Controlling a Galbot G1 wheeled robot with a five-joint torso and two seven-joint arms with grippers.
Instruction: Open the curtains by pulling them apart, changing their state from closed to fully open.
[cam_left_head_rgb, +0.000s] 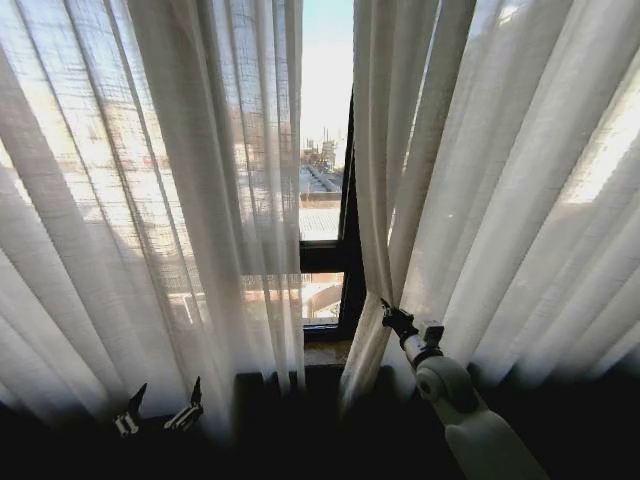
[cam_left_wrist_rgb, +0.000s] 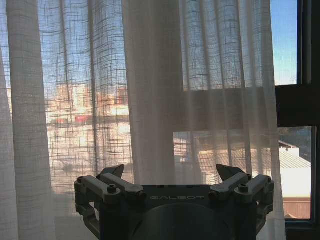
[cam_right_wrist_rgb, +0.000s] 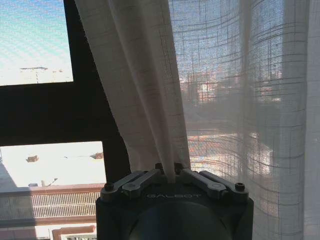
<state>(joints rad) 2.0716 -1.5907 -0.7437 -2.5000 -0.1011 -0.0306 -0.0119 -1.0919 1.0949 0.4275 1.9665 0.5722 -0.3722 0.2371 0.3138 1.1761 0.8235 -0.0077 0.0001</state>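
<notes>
Now | our right gripper (cam_right_wrist_rgb: 171, 176) pinches the right curtain (cam_left_head_rgb: 500, 200) at its inner edge | left gripper (cam_left_head_rgb: 160, 412) wide, low before the left curtain (cam_left_head_rgb: 150, 200) | risk: thin fold may slip.

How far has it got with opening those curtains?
Barely begun. A narrow gap shows the window frame between the curtains. The right gripper is shut on the right panel's inner edge; the left gripper hangs open, holding nothing. Both panels need pulling wide.
</notes>
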